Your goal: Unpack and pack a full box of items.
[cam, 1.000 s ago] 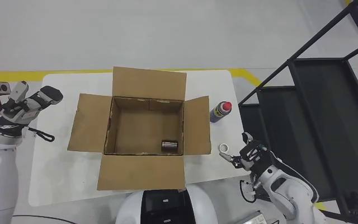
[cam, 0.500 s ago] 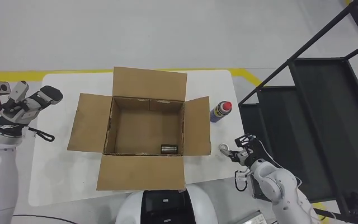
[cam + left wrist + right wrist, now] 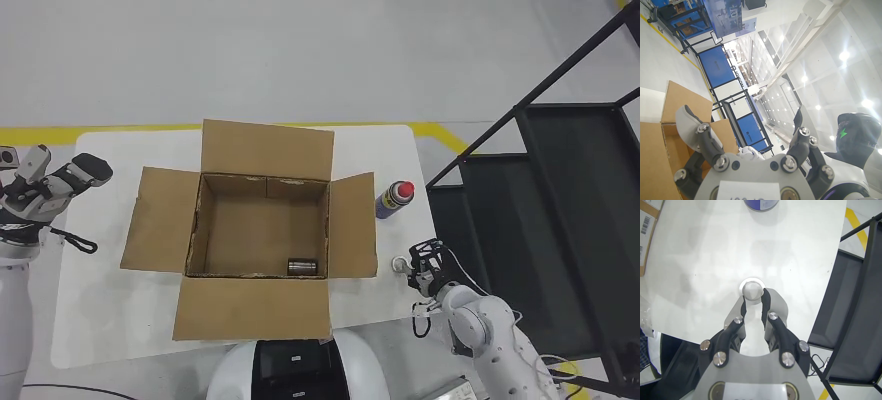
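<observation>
Right wrist view: closing on ring [image 3: 752, 289] with right gripper [image 3: 754, 294], pads [image 3: 766, 298] on opposite sides, at table's [image 3: 772, 256] right edge near front corner, clear of box [image 3: 265, 150]. Probably light, rigid, slick metal; best held low across the diameter. Holding left gripper [image 3: 742, 111] open at left edge.

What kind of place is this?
Probably an industrial hall or robot test floor: a yellow floor line, black metal stairs, and blue partition panels under a high ceiling.

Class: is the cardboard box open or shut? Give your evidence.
Open. All four flaps of the cardboard box are folded outward, exposing its floor, where one metal cylinder lies.
</observation>
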Robot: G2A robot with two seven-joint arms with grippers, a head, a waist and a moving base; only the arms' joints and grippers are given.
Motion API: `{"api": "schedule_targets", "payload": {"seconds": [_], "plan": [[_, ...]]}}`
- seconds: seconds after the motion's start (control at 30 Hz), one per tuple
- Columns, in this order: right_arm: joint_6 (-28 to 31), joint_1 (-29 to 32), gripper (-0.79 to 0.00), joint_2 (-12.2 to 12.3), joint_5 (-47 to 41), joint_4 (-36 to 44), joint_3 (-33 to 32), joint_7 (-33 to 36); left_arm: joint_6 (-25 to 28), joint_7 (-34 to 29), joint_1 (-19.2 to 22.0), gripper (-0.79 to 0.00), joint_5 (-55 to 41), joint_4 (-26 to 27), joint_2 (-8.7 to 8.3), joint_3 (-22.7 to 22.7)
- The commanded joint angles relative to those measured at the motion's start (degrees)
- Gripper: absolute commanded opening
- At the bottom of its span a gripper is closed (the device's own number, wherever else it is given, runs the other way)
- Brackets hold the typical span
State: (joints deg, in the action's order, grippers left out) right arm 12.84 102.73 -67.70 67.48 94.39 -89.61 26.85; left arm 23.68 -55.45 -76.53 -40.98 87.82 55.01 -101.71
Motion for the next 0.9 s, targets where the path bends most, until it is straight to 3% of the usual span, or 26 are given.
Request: {"api": "schedule_targets", "payload": {"seconds": [0.0, 0.37, 0.67, 0.77, 0.87], "plan": [[-0.55, -0.81, -0.576, -0.07, -0.17, -1.06, 0.59, 0.33, 0.00, 0.00, 0.00, 0.000, 0.00, 0.00, 0.00, 0.00], [-2.55, -3.80, -0.628, -0.21, 1.36, -4.48, 3.01, 1.52, 0.00, 0.00, 0.00, 0.000, 0.00, 0.00, 0.00, 0.00], [-3.09, -5.58, -0.560, -0.26, 0.74, -6.25, 3.70, 1.58, 0.00, 0.00, 0.00, 0.000, 0.00, 0.00, 0.00, 0.00], [-3.14, -6.32, -0.628, -0.28, 0.70, -6.76, 4.12, 1.90, 0.00, 0.00, 0.00, 0.000, 0.00, 0.00, 0.00, 0.00], [-3.14, -7.06, -0.748, -0.27, 0.72, -7.38, 4.48, 2.73, 0.00, 0.00, 0.00, 0.000, 0.00, 0.00, 0.00, 0.00]]}}
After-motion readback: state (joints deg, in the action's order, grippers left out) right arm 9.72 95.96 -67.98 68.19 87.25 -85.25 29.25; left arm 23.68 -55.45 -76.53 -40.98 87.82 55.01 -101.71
